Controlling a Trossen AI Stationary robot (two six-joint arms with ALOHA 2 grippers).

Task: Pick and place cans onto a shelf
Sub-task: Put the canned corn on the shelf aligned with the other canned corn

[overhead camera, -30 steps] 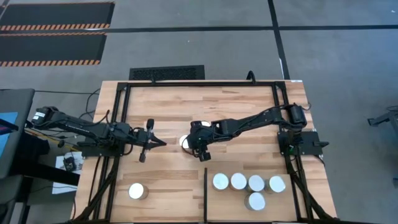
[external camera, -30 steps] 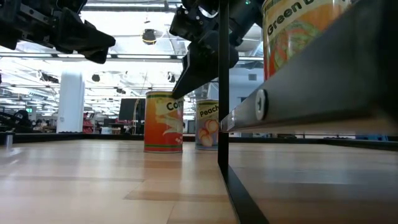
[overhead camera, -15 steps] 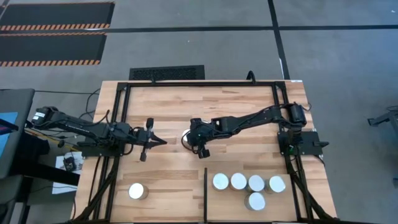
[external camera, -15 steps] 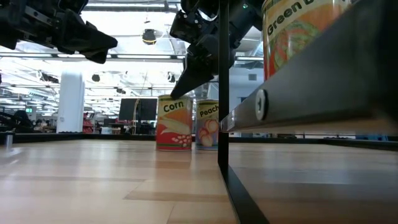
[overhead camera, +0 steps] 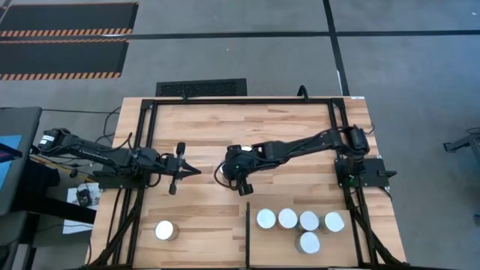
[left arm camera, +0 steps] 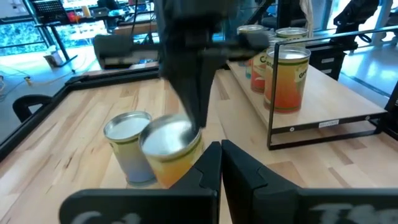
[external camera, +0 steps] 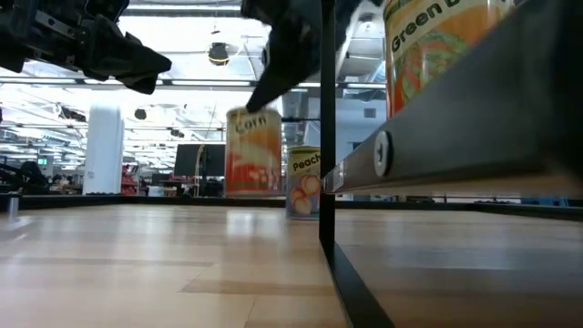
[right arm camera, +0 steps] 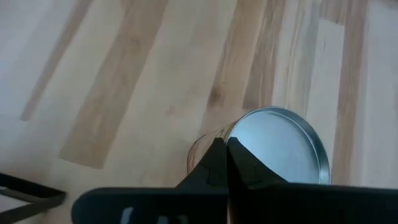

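A yellow-orange corn can (external camera: 253, 150) hangs tilted and blurred above the table's middle, under my right gripper (right arm camera: 227, 146), which is shut and points down at it. The arm (overhead camera: 238, 169) hides this can from above. A peach can (external camera: 305, 182) stands upright just behind it. My left gripper (overhead camera: 196, 172) is shut and empty, held above the table left of the middle, pointing at the corn can (left arm camera: 171, 149). Several cans (overhead camera: 298, 220) stand on the shelf (overhead camera: 285, 244), right of the black divider bar (overhead camera: 248, 225). One can (overhead camera: 164, 230) stands alone near the front left. My right gripper comes from above, pointing down, with its shut fingertips at the edge of the corn can's round top (right arm camera: 239, 134). They pinch the rim and hold the can. The can is tilted, its base (external camera: 255, 193) off the wood.
Black frame tubing (overhead camera: 142, 150) runs along the table's left, far and right sides. In the low view the shelf's black post (external camera: 326, 137) stands just right of the raised can. Bare wood (overhead camera: 202, 217) lies between the lone can and the divider bar.
My right gripper has shut at the corn can's rim and risen. The can stood upright on the table, slid a little toward the right edge, and is now raised off the wood and tilted. The peach can and my left arm have kept still.
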